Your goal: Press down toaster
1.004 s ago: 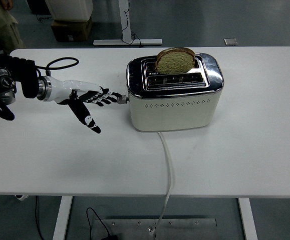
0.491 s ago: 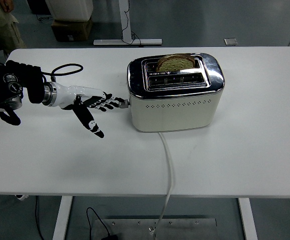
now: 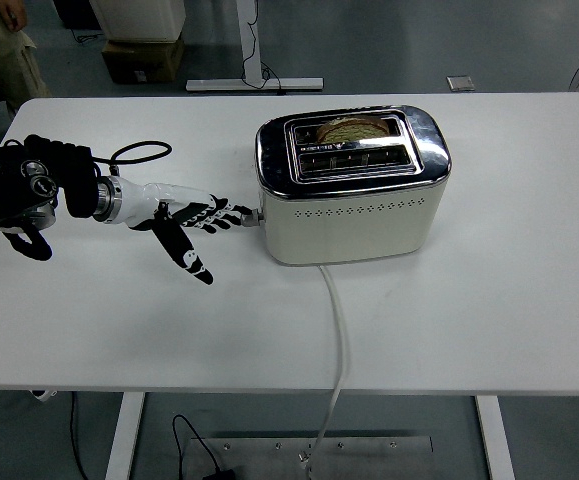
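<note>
A cream toaster (image 3: 354, 210) with a chrome top stands in the middle of the white table (image 3: 489, 300). A slice of brown bread (image 3: 350, 129) sits low in its far slot, its crust just showing above the rim. The toaster's lever (image 3: 258, 215) juts from the left end wall, low down. My left hand (image 3: 201, 222) reaches in from the left with fingers spread, and its fingertips (image 3: 239, 212) rest on the lever. The thumb points down toward the table. The right arm is out of sight.
The toaster's white cord (image 3: 337, 340) runs from its front over the table's near edge. A person's leg (image 3: 9, 40) shows at the top left, beside a cardboard box (image 3: 141, 55) on the floor.
My left hand has sunk with the lever under its fingertips. The bread has dropped from standing high above the slot to almost level with the top.
</note>
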You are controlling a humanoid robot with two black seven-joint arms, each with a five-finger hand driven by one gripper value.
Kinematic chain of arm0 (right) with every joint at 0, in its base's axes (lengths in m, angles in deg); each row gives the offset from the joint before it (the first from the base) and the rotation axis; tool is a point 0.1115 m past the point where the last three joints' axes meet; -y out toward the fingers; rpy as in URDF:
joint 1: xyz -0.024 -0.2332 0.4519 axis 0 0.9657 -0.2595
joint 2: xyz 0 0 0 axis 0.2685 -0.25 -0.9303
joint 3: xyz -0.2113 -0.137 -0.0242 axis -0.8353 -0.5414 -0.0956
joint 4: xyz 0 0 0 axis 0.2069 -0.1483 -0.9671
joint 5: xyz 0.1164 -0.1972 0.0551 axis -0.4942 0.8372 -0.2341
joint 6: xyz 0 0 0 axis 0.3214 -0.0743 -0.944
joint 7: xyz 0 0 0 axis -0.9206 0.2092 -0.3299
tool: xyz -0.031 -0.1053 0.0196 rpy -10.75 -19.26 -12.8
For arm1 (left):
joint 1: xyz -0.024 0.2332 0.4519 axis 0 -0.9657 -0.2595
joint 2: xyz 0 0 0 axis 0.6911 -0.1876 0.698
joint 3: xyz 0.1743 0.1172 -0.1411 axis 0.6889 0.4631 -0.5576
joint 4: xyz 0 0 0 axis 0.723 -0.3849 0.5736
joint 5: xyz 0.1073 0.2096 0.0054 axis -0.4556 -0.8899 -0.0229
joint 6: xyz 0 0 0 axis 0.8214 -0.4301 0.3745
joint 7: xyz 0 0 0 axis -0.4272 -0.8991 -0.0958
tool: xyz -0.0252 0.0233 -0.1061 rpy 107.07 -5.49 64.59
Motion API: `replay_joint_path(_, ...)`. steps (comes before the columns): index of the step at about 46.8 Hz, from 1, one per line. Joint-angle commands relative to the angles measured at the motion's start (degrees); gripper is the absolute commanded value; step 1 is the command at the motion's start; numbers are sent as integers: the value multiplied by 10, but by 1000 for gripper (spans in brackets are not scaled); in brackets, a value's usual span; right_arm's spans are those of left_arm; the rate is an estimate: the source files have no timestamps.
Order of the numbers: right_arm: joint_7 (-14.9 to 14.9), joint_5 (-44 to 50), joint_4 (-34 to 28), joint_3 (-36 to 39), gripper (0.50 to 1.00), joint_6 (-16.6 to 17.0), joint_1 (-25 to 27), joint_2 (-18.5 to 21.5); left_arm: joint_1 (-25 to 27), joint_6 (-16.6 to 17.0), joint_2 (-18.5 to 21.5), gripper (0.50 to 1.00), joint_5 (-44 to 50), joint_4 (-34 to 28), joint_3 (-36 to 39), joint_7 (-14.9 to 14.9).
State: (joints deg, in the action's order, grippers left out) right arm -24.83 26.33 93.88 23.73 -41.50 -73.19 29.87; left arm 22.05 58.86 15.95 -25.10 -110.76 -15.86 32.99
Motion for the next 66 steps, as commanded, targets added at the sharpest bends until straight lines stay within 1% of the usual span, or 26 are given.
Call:
replay_joint_path(1, 0, 1, 0, 0, 998, 0, 0, 0, -6, 0, -3, 1000, 0, 2, 0, -1)
replay_joint_path(20, 0, 1, 0, 0, 998, 0, 0, 0, -25, 1, -8, 1000, 0, 12, 0, 2)
replay_joint_path(28, 0, 1, 0, -1, 998, 0, 0, 0, -27, 1, 1, 1000, 1, 11, 0, 2)
replay_joint_path(36, 0, 1, 0, -1, 998, 0, 0, 0, -24, 0, 19, 1000, 1, 10, -2, 2)
replay_joint_path(48, 0, 1, 0, 0, 998, 0, 0, 0, -19, -1, 24, 1000, 9, 3, -3, 3)
replay_joint_path(51, 0, 1, 0, 0, 998, 0, 0, 0, -12, -2, 28, 1000, 10, -3, -7, 3)
replay_joint_path(58, 0, 1, 0, 0, 998, 0, 0, 0, 30, -10, 80, 1000, 47, -41, -13, 3)
replay_joint_path(61, 0, 1, 0, -1, 998, 0, 0, 0, 57, -26, 100, 1000, 73, -52, -13, 3)
replay_joint_path(66, 0, 1, 0, -2, 998, 0, 0, 0, 101, -53, 128, 1000, 105, -52, -13, 3)
